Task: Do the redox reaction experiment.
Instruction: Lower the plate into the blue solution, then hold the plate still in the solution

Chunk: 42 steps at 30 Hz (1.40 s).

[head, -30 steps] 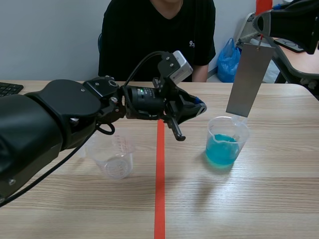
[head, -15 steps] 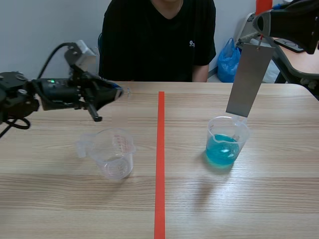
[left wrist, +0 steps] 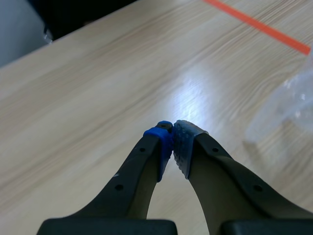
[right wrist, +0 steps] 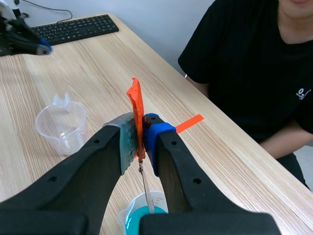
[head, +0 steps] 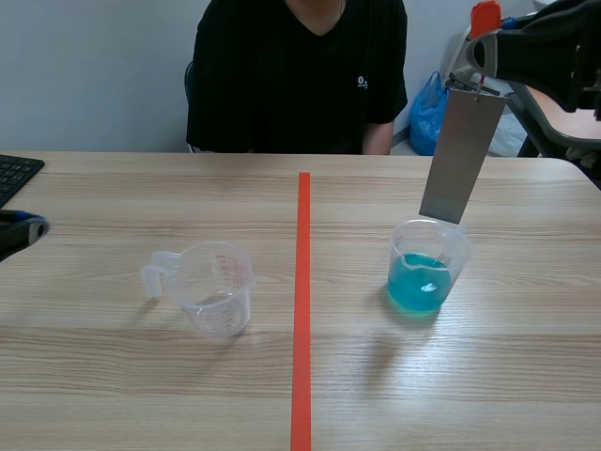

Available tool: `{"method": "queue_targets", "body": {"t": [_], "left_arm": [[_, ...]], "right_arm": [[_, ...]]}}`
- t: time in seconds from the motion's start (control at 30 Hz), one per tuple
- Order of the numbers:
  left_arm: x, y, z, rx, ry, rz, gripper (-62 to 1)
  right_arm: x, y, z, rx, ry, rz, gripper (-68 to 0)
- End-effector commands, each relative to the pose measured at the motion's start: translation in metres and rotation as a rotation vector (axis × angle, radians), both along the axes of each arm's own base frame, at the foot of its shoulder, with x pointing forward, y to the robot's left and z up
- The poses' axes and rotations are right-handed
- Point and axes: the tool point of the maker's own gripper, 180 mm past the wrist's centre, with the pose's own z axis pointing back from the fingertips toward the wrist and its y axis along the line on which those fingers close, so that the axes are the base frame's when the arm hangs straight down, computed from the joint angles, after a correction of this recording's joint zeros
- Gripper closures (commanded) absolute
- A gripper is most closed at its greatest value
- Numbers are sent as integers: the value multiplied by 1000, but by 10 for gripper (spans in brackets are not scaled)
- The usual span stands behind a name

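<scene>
Holding strip (head: 458, 155) upright in right claw (right wrist: 138, 142) | beaker (head: 420, 282) just below, strip's end at rim | left claw (left wrist: 172, 142) closed, empty

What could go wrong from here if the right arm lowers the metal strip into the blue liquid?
1. The metal strip hangs tilted, with its lower end close to the rim of the plastic cup of blue liquid. Lowered off-centre, it could catch the rim and tip the cup.
2. The right jaws pinch only the orange tab that the strip hangs from. The strip might swing or slip out and splash the liquid.
</scene>
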Motion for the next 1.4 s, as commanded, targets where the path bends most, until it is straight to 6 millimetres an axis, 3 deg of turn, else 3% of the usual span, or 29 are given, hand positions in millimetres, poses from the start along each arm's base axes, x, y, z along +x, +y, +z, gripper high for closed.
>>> {"method": "queue_targets", "body": {"t": [0.0, 0.3, 0.5, 0.7, 0.87, 1.23, 1.37], "left_arm": [[-6, 11, 7, -13, -22, 27, -42], [-91, 76, -19, -34, 46, 241, -42], [-156, 86, -25, -13, 53, 303, -42], [-203, 67, -28, 39, 56, 301, -42], [-225, 38, -24, 75, 40, 270, -42], [-248, -18, -17, 118, 17, 199, -42], [-247, -25, -17, 122, 13, 186, -42]], "right_arm": [[0, 0, 8, 13, -27, 3, -13], [1, 2, -3, 7, -19, -1, -13], [3, -2, -7, 11, -8, -14, -13], [4, -3, -8, 7, -13, -18, -13], [4, -2, -8, 9, -13, -17, -13], [3, -1, -6, 23, -20, -12, -13], [2, 2, -14, 31, 0, -3, -13]]}}
